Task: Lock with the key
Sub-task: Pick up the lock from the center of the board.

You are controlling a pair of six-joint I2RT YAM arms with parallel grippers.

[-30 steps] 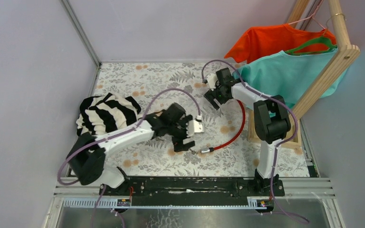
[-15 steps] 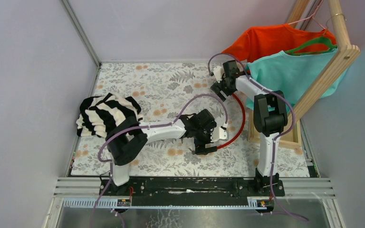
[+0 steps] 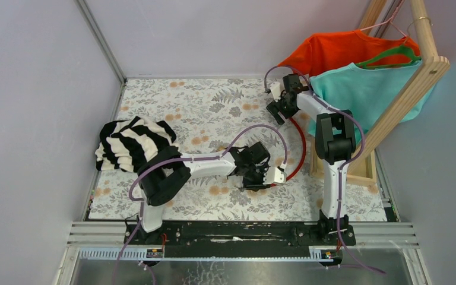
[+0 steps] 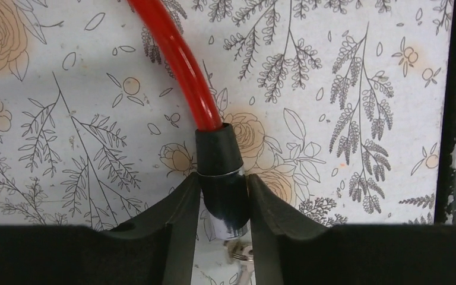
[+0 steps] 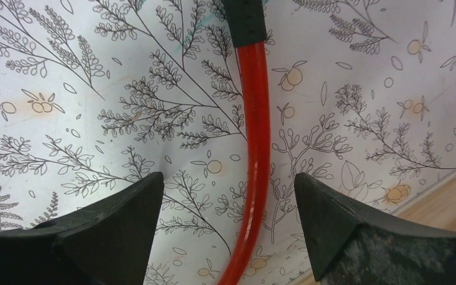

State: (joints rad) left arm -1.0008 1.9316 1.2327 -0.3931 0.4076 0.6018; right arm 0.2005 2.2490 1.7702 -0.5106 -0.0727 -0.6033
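Note:
A red cable lock (image 3: pixel 300 155) lies curved on the floral table. Its black and silver lock head (image 4: pixel 221 172) sits between my left gripper's (image 4: pixel 224 181) fingers, which press both of its sides; the gripper is shut on it. Just behind the head, a key on a ring (image 4: pixel 241 256) shows partly between the fingers. From above, the left gripper (image 3: pixel 261 178) is at the cable's near end. My right gripper (image 3: pixel 278 107) hovers open over the cable's far end, jaws wide either side of the red cable (image 5: pixel 255 148), apart from it. A black sleeve (image 5: pixel 246 21) caps that end.
A black-and-white striped garment (image 3: pixel 132 142) lies at the left. A wooden rack (image 3: pixel 418 77) on the right carries an orange shirt (image 3: pixel 338 50) and a teal shirt (image 3: pixel 362 89). The rack's base (image 5: pixel 451 208) lies close to the right gripper. A black rail (image 4: pixel 454 107) runs along the table's near edge.
The left arm has swung right onto the lock head, and its jaws have shut on it. The right gripper has moved back and right along the cable, staying open.

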